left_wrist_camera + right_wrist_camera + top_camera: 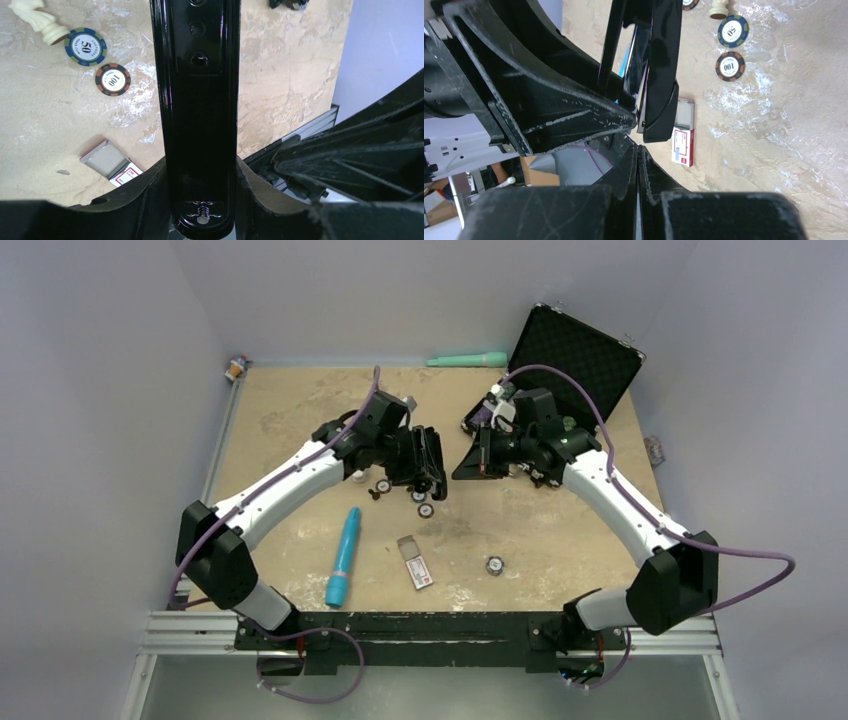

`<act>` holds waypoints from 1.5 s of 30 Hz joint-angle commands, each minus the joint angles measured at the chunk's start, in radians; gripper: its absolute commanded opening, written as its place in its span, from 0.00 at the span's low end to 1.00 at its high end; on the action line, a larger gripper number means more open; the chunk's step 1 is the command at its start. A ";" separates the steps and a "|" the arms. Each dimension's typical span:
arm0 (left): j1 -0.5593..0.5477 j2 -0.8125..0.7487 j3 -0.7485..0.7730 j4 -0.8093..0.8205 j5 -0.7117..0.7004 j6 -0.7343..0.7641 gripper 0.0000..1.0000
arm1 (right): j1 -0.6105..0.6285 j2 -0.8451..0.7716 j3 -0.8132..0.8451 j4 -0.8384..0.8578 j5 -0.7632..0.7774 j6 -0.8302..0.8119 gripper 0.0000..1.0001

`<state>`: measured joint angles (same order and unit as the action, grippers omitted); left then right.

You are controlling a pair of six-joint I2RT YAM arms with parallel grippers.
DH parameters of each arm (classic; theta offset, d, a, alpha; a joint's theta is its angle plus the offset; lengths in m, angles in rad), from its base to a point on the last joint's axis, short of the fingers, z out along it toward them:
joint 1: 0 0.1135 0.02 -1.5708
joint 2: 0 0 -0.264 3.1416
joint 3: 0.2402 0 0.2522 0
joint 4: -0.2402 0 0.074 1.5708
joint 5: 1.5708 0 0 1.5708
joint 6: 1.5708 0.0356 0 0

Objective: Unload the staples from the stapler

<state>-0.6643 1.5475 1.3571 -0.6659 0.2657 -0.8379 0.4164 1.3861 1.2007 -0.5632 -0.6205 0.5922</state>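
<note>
The slim black stapler is held off the table by my left gripper, which is shut on its sides near the end with the silvery rivet. In the top view the left gripper and stapler hang over the table's middle. My right gripper faces them from the right, a small gap away. In the right wrist view its fingers are pressed together with nothing seen between them, their tips just below the stapler's blunt end. The stapler appears there as two black bars side by side.
A blue tube, a staple box and a round chip lie near the front. Poker chips and a white chess piece lie under the left gripper. An open black case and a green tube are at the back.
</note>
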 commanded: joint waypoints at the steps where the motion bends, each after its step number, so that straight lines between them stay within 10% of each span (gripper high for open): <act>1: -0.006 0.001 0.105 -0.006 -0.090 -0.143 0.00 | 0.002 -0.017 0.026 0.060 -0.020 0.033 0.00; 45: -0.006 0.097 0.203 0.035 -0.086 -0.290 0.00 | 0.002 0.080 -0.066 0.208 -0.056 0.028 0.00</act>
<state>-0.6643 1.6775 1.5192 -0.6983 0.1631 -1.1404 0.4183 1.4605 1.1366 -0.3958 -0.6746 0.6361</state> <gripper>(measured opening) 0.458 0.007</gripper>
